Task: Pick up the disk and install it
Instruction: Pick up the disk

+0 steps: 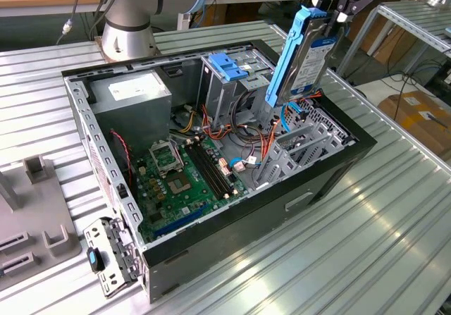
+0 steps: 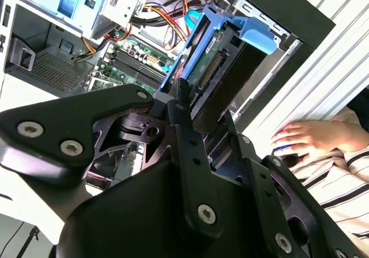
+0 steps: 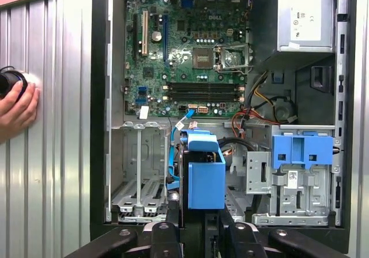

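The disk [image 1: 304, 56], a silver drive with a white-and-blue label in a blue plastic carrier, hangs upright and a little tilted above the open computer case [image 1: 310, 188], at the exterior view's right. My gripper [image 1: 331, 6] is shut on its upper end. The disk's lower end hovers just above the metal drive bay [image 1: 304, 140] inside the case. In the second wrist view the black fingers [image 2: 183, 111] clamp the disk [image 2: 214, 67] by its carrier. The first wrist view looks down the disk's blue carrier [image 3: 205, 176], which sits beside an open bay [image 3: 138, 177], with the gripper [image 3: 196, 226] behind it.
Inside the case are a green motherboard [image 1: 180, 177], a grey power-supply box [image 1: 130, 96], a drive cage with a blue latch [image 1: 229, 65] and loose coloured cables [image 1: 264, 146]. A person's hand [image 3: 17, 105] rests on the ribbed table beside the case. The arm's base [image 1: 130, 19] stands behind.
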Controlling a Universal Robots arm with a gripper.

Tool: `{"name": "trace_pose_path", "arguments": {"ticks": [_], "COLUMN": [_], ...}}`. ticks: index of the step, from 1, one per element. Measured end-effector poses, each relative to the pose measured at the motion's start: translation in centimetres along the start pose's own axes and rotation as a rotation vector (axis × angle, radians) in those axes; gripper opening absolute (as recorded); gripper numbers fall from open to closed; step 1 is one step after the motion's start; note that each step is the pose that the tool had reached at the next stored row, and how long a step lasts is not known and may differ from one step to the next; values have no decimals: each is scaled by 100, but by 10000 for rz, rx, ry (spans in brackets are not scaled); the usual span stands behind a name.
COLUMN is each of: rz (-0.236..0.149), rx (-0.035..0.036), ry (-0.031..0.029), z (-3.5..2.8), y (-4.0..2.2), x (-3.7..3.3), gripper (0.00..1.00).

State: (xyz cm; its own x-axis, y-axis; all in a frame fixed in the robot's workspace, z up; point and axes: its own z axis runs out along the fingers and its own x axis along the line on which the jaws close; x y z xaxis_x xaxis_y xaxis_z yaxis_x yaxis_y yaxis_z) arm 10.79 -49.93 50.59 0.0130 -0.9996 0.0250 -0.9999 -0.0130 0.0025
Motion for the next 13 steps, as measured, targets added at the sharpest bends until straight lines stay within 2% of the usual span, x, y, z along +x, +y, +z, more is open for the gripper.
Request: {"name": "trace_pose_path", "arguments": {"ticks": [5, 13], "rz": [-1, 0], "rx": [1, 0], "ry": [0, -1], "z": [0, 4], "y": [0, 2], "x": [18, 135], "gripper": [35, 35]}}
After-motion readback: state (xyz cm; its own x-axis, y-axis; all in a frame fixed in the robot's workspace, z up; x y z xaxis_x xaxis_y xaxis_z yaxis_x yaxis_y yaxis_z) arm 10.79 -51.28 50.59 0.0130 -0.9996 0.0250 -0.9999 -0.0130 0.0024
